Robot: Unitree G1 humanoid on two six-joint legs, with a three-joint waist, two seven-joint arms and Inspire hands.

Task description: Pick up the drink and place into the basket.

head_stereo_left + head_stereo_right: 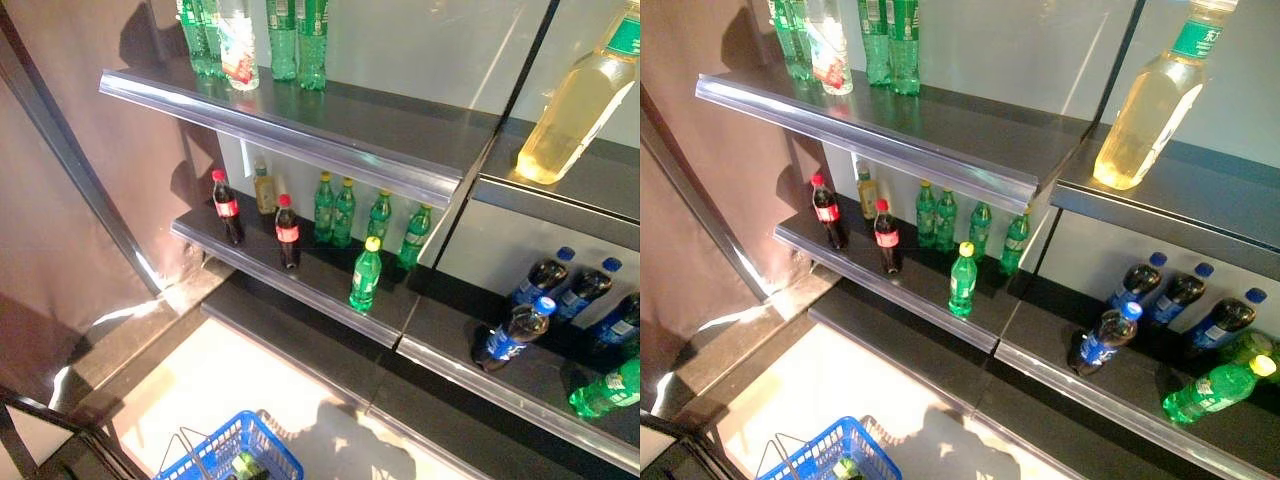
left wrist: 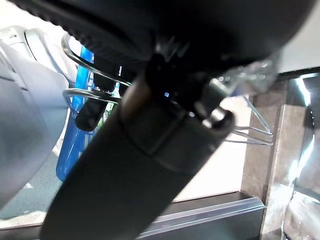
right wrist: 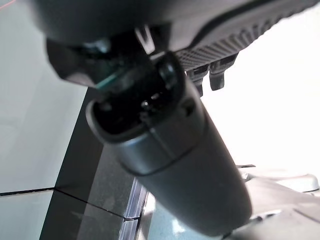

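Dark metal store shelves (image 1: 330, 290) fill the scene, and at the middle shelf's front edge stands an upright green plastic drink bottle with a yellow cap (image 1: 365, 274), probably full and fairly heavy, smooth and slippery, best gripped around its labelled body. The blue plastic basket with wire handles (image 1: 232, 450) sits low in the head views with a green bottle already inside; the left hand (image 2: 150, 125) seems to carry it by the handles, though neither it nor the right hand (image 3: 165, 145) shows its fingers clearly enough to tell their state.

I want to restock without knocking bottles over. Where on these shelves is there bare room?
The top shelf is bare right of the green bottles. The middle shelf's front edge is free except one green bottle and two red-labelled cola bottles. It is crowded among the blue-capped cola bottles.
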